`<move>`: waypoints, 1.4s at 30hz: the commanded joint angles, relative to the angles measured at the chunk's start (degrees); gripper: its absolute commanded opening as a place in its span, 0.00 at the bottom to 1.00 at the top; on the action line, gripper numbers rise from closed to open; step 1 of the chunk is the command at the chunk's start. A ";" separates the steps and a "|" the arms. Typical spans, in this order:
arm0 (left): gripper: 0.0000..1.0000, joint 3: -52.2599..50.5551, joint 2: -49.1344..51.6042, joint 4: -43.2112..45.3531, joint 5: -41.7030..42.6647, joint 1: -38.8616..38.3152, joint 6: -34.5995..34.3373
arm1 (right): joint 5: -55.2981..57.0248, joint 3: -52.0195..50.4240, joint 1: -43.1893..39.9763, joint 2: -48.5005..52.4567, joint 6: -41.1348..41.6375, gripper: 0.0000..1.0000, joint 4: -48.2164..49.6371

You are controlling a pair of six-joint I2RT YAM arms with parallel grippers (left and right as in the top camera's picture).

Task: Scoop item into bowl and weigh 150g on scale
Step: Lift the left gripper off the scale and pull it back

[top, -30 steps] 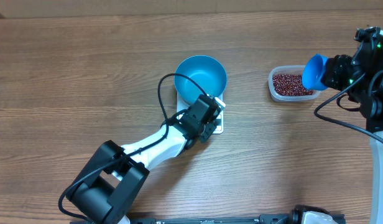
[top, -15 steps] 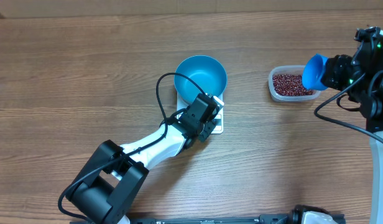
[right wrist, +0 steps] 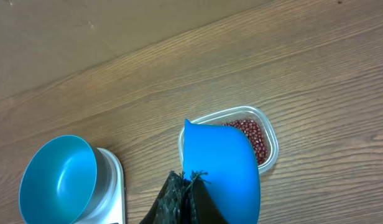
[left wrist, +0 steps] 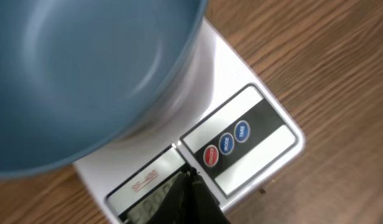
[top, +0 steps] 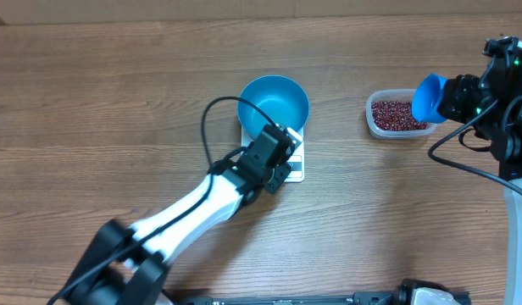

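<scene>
Left arm runs diagonally from the near-left edge up to table centre, wrist pitched down over the front of the scale (top: 296,167). Left gripper (left wrist: 190,179) is pinched closed with nothing in it, tip on or just above the front strip at the seam between display window and button panel, just beside the red button (left wrist: 210,155); can't tell if it actually makes contact. Right arm sits at the far right edge, wrist turned toward the tub (top: 373,119). Right gripper (top: 452,97) is clamped on the scoop (top: 429,96), which hangs over the tub's right end, mouth facing left in the overhead view. Handle is hidden by the fingers (right wrist: 179,199), and I can't tell whether the scoop carries anything. In the right wrist view the scoop covers the tub's left part. Beans (top: 395,113) are all in the tub, a loose red-brown layer across its bottom. Bowl (top: 274,106) sits on the scale, overhanging the platform at the back and sides; its inside shows only smooth blue. Tub is well to the right of the scale, not touching.
</scene>
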 commanded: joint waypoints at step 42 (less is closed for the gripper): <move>0.99 1.77 -37.86 -19.98 3.67 0.37 -3.89 | 1.44 1.42 -0.17 -0.57 -0.09 0.04 0.98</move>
